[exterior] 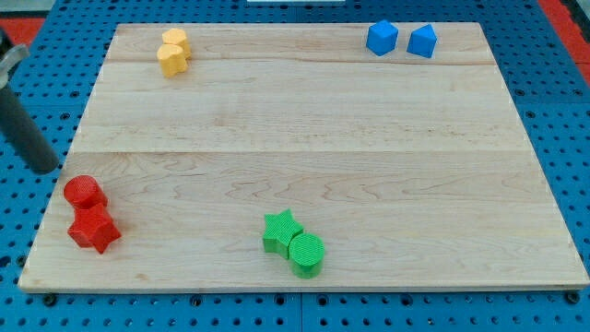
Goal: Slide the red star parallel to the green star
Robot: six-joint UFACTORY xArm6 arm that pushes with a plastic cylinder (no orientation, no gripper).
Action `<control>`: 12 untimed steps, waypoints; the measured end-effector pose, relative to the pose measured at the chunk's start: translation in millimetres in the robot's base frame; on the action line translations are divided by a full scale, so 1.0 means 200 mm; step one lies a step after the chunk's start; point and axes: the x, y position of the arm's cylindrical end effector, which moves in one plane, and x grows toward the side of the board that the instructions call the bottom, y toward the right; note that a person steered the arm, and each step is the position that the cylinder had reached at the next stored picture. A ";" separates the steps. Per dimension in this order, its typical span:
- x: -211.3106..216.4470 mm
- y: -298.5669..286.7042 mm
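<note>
The red star (94, 228) lies near the bottom left corner of the wooden board (304, 129). A red cylinder (84, 192) touches it from above. The green star (281, 231) lies at the bottom middle, with a green cylinder (307, 254) touching its lower right side. My tip (46, 169) is at the board's left edge, just above and to the left of the red cylinder, apart from it. The rod slants up to the view's left.
Two yellow blocks (172, 52) sit close together at the top left. A blue cube (382, 38) and a blue triangular block (422, 41) sit at the top right. A blue pegboard (562, 120) surrounds the board.
</note>
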 end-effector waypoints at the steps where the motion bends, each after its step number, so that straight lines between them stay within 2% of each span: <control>1: 0.25 0.04; 2: 0.44 0.06; 4: 0.07 0.81; 5: 0.07 0.98; 6: 0.21 0.71; 7: 0.35 0.72; 9: 0.49 0.30; 10: 0.66 0.33; 11: 0.62 0.66; 12: 0.60 1.11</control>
